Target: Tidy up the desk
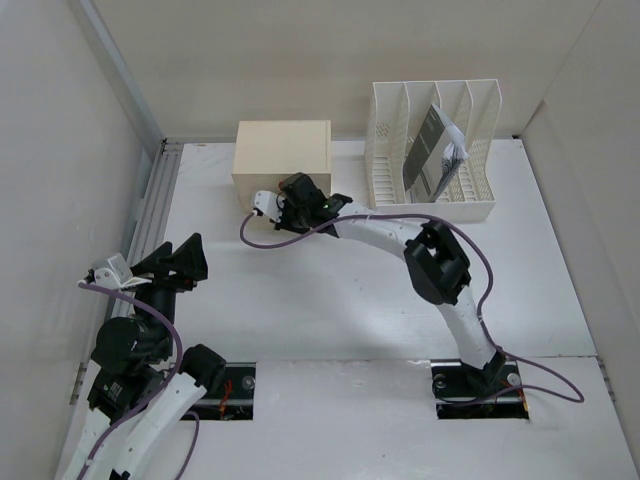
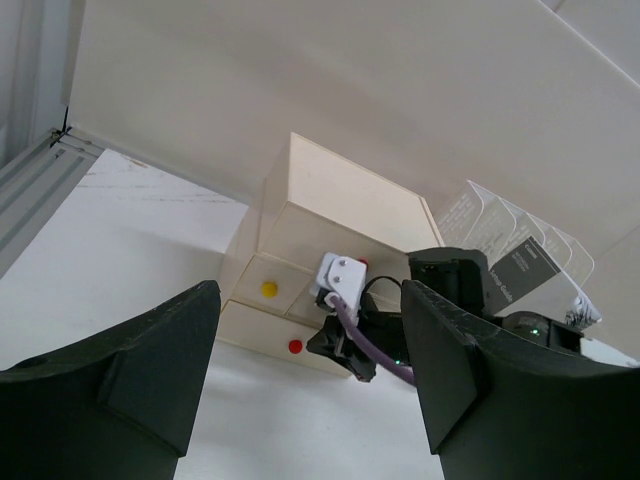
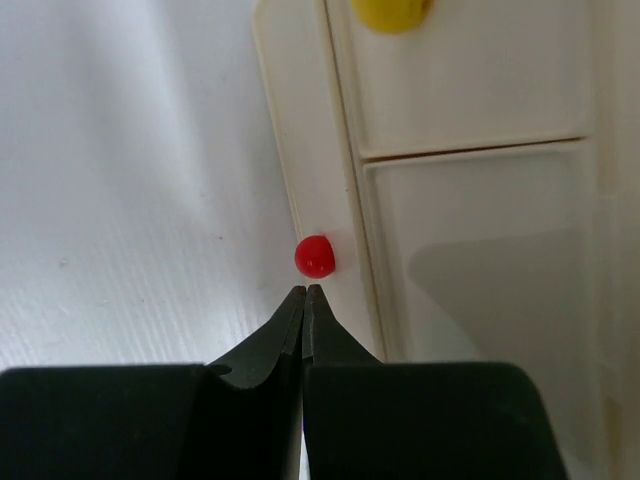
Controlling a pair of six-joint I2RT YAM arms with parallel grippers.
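Red knob [image 3: 315,257] at closed tips: the lower drawer looks like the step in hand.
White counter [image 1: 300,320] spreads under both arms, with the beige drawer box [image 1: 282,150] at its far side near the file rack [image 1: 432,150]. The right tool [image 3: 305,292], tips pressed together and holding nothing, sits just short of the knob. The left tool [image 1: 192,262] hangs spread and empty, well apart. The next move probably calls for a straight push on the drawer front, or for parting the tips to pinch the knob.
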